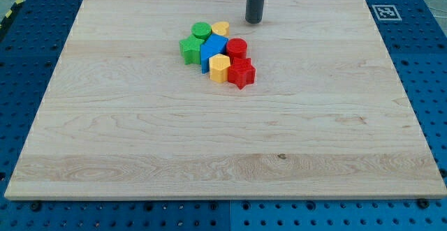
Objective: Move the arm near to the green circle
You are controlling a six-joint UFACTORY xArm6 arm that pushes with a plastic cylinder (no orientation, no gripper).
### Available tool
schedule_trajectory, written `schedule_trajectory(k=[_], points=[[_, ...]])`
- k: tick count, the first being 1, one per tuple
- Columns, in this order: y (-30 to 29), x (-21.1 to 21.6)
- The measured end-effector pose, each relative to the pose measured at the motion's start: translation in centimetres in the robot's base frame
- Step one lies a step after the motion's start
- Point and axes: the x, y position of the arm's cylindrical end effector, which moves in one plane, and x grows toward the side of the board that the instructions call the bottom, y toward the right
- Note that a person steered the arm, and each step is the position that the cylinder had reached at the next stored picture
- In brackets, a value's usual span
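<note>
The green circle (201,30) sits at the top left of a tight cluster of blocks on the wooden board (223,140). Touching it are a yellow heart (221,28) on its right and a green star (190,49) below it. A blue block (212,50), a red cylinder (237,48), a yellow hexagon (219,68) and a red star (241,72) fill the rest of the cluster. My tip (253,21) stands above and to the right of the cluster, right of the yellow heart, apart from all blocks.
A black-and-white marker tag (385,12) is just right of the board's top right corner. A blue perforated table (433,84) surrounds the board.
</note>
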Motion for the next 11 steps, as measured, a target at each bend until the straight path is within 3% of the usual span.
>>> schedule_trajectory(k=[5, 11], points=[[-1.4, 0.0], [-12.9, 1.8]])
